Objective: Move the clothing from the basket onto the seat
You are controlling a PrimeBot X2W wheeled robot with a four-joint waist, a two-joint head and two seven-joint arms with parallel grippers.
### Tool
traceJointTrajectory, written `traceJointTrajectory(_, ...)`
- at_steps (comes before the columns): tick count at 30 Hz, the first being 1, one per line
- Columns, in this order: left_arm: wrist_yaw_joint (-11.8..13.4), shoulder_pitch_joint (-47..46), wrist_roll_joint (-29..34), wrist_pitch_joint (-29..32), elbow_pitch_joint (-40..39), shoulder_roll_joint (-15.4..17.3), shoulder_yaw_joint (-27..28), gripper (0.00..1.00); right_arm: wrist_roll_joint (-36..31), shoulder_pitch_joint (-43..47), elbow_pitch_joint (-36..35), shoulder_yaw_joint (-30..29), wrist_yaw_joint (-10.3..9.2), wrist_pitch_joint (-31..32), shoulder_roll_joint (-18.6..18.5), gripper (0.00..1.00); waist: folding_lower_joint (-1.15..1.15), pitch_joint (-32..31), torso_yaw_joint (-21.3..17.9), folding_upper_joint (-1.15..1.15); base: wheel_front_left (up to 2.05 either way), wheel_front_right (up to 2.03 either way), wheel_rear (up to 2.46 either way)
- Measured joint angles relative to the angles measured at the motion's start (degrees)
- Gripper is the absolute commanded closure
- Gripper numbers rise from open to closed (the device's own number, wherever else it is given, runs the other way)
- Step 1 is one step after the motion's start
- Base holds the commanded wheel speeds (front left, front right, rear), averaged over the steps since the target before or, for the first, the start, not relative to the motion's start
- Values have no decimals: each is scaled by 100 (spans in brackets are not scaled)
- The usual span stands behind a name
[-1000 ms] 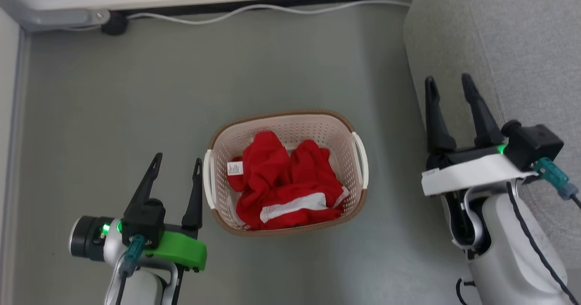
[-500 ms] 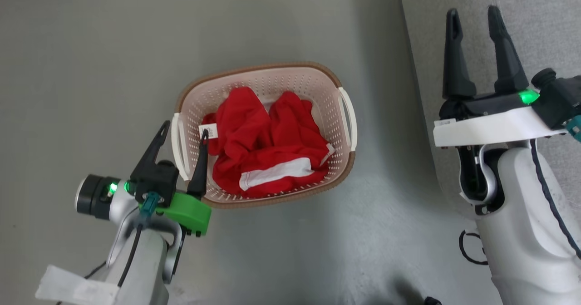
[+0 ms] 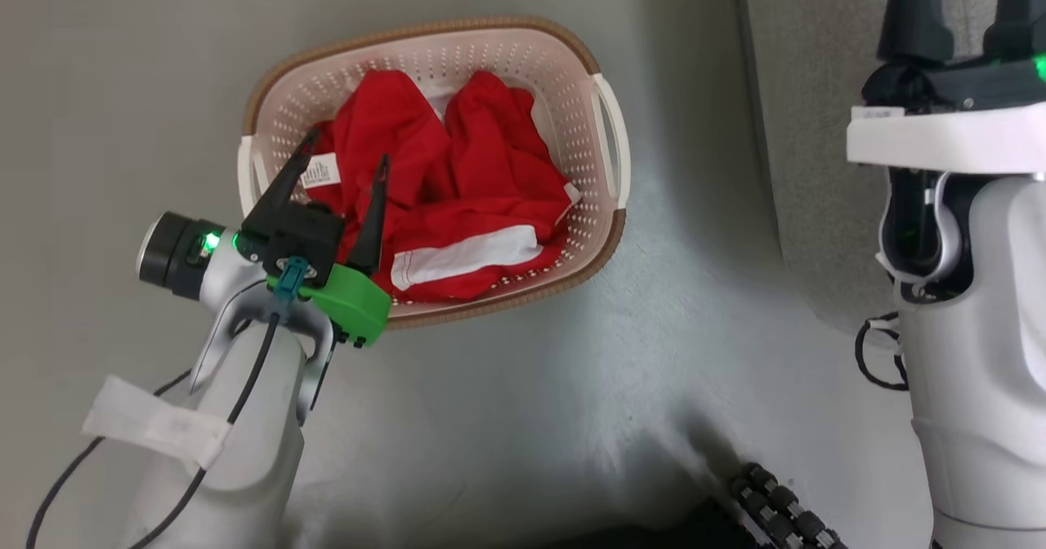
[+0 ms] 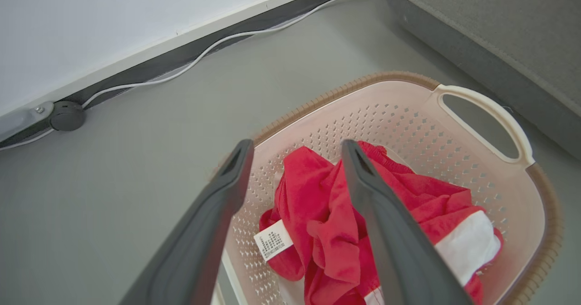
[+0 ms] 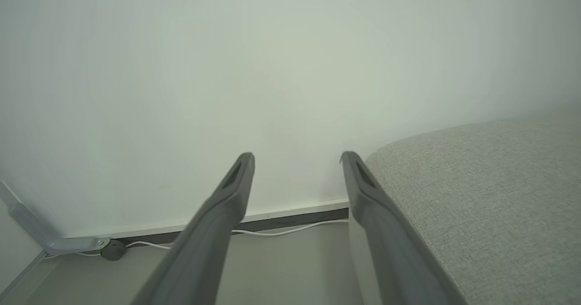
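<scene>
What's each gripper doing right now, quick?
Left gripper: open, empty, above the clothing in the basket.
Right gripper: open, empty, beside the seat.

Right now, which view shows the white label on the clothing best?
The left wrist view: the label lies close, dark print visible. The head view shows it small, between the jaws of the left gripper. The right wrist view faces the wall and seat.

So the basket sits on the floor with the clothing piled inside it. The seat is off to its right, a bit apart. Left gripper hangs over the basket's left end, right gripper by the seat's left edge. A cable runs along the wall behind.
</scene>
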Motion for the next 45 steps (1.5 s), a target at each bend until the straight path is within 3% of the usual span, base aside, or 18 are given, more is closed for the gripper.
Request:
traceJointTrajectory(12,-190,-421,185,-5,751,-41,-347,0,-55,-212,47,-163,45,0,9,0,0,607,-84,0,0,0,0)
traceJointTrajectory(20,-199,-574,249,-4,1220,-41,-376,0,-55,-241,107,-143,143,0,19,0,0,649,-136,0,0,0,0)
traceJointTrajectory(33,-197,-1034,249,178,1840,-43,-268,0,-55,-297,121,-135,145,0,34,0,-1,903,-316,0,0,0,0)
traceJointTrajectory(34,-197,-1042,249,181,1893,-43,-271,18,-55,-299,124,-140,145,0,34,0,-1,913,-325,0,0,0,0)
traceJointTrajectory(35,-197,-1044,249,181,1931,-44,-275,43,-55,-299,127,-144,146,0,34,0,-1,921,-330,0,0,0,0)
traceJointTrajectory(38,-198,-1089,248,175,2014,-56,-283,100,-55,-299,152,-156,194,0,34,0,-1,929,-333,0,0,0,0)
traceJointTrajectory(45,-249,-1179,219,88,2161,-114,-346,100,-55,-324,241,-172,196,0,40,0,-1,797,-292,0,0,0,0)
